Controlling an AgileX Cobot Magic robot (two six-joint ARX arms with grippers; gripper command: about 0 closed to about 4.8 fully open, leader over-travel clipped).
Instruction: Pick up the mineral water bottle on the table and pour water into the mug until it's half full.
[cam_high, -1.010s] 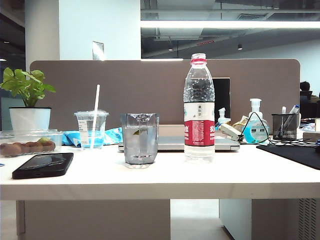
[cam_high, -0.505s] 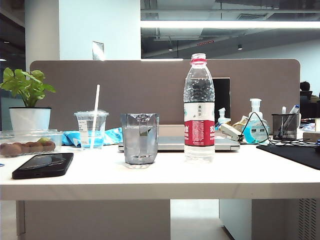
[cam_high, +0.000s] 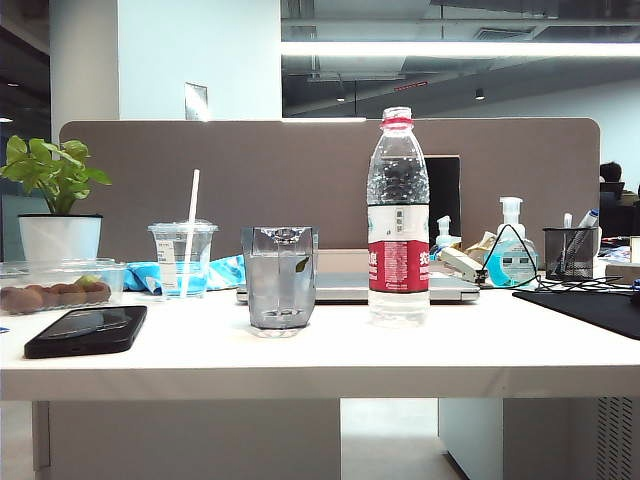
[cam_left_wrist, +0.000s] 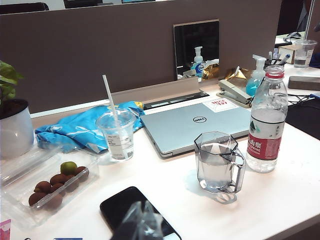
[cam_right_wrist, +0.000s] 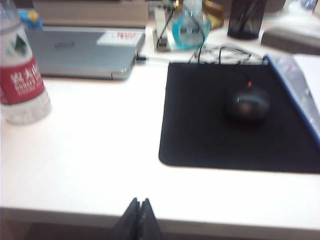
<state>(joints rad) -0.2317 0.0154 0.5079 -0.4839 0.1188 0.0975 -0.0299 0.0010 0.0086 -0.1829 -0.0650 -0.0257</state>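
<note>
The mineral water bottle (cam_high: 398, 215) stands upright on the white table (cam_high: 330, 355), its cap off; it also shows in the wrist views (cam_left_wrist: 267, 122) (cam_right_wrist: 20, 75). The clear grey mug (cam_high: 280, 280) stands a hand's width to its left, handle on the right in the left wrist view. Neither gripper appears in the exterior view. My left gripper (cam_left_wrist: 140, 220) hangs shut over a black phone (cam_left_wrist: 120, 207), well short of the mug. My right gripper (cam_right_wrist: 138, 202) is shut over the table's front edge, away from the bottle, nothing held.
A black phone (cam_high: 86, 330), fruit tray (cam_high: 55, 285), potted plant (cam_high: 58, 205) and lidded cup with straw (cam_high: 183, 258) fill the left side. A closed laptop (cam_high: 345, 287) lies behind the mug and bottle. Mouse pad (cam_right_wrist: 200, 125) with mouse (cam_right_wrist: 246, 104) lies right.
Bottle and mug stand where they were. Only a small dark reflection in the mug's glass has drifted to the right.
</note>
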